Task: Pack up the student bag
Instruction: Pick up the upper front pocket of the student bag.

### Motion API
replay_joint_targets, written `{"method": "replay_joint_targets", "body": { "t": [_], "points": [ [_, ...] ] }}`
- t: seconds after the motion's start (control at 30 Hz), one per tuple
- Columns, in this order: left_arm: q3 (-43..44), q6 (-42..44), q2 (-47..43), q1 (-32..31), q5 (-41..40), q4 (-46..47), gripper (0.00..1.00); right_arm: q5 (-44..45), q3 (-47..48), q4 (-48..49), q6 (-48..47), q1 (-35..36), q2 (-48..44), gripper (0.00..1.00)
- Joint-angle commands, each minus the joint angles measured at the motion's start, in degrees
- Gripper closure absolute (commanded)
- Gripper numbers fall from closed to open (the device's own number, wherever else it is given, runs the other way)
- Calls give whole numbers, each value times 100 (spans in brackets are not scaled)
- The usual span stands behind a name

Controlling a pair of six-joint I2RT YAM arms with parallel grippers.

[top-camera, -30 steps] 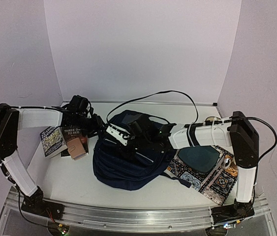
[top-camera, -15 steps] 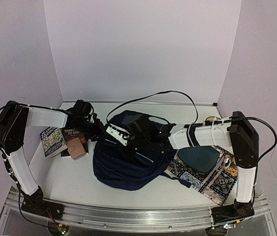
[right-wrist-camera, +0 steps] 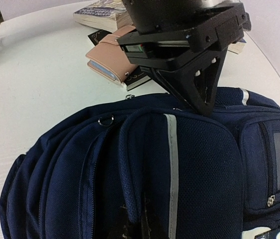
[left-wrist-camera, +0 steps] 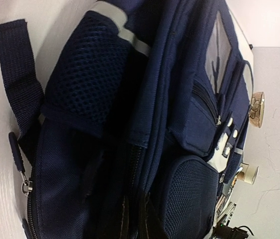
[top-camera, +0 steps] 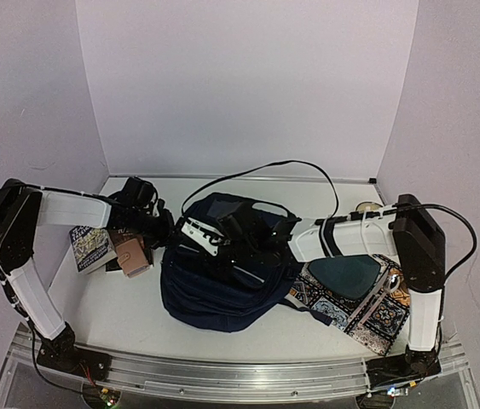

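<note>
- Mid-table (top-camera: 120,315), the bag (top-camera: 222,285) lies on its side: dark navy, with grey-white stripes, white patches and a small grey-blue panel.
- No brand or lettering can be read on the bag in any view.
- Left of the bag lies a small pile: a book (top-camera: 90,243) with a busy patterned cover, another book mostly hidden under the left arm, and a pink notebook (right-wrist-camera: 107,57) resting on a dark one.
- Lettering on the covers is too small to read.
- Right of the bag lies a patterned mat (top-camera: 367,319) with a dark teal pouch (top-camera: 350,274) on it; the bag's edge touches the mat.
- The left gripper (right-wrist-camera: 207,104) reaches in from the pile's side, fingers pressed together, pinching the bag's upper edge.
- The right gripper (right-wrist-camera: 135,226) is over the bag, fingers pressed together, pinching a fold of its fabric beside a stripe.
</note>
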Motion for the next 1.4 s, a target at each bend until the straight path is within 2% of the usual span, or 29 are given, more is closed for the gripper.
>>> {"method": "replay_joint_targets", "body": {
  "t": [0.0, 0.33, 0.5, 0.7, 0.77, 0.93, 1.1, 1.37],
  "points": [
    [-249, -146, -737, -23, -173, 128, 100, 672, 19, 176, 144, -21, 64, 100],
    [-815, -282, -1371, -20, -730, 25, 98, 1672, 64, 301, 467, -23, 97, 100],
    [-790, -352, -1323, -23, -580, 15, 88, 1805, -22, 340, 484, -19, 42, 100],
    [-847, -366, -1645, -23, -620, 20, 71, 1248, -217, 483, 388, -23, -101, 100],
    [-891, -349, -1782, -21, -721, 7, 68, 1091, -297, 529, 351, -25, -138, 100],
    [-850, -331, -1728, -21, -688, 3, 68, 968, -476, 639, 298, -25, -184, 100],
    [-500, -237, -1264, -21, -553, 4, 77, 856, -504, 668, 323, -19, -173, 100],
    [-216, -93, -594, -37, -192, 20, 83, 842, -546, 730, 324, -21, -173, 100]
  ]
}}
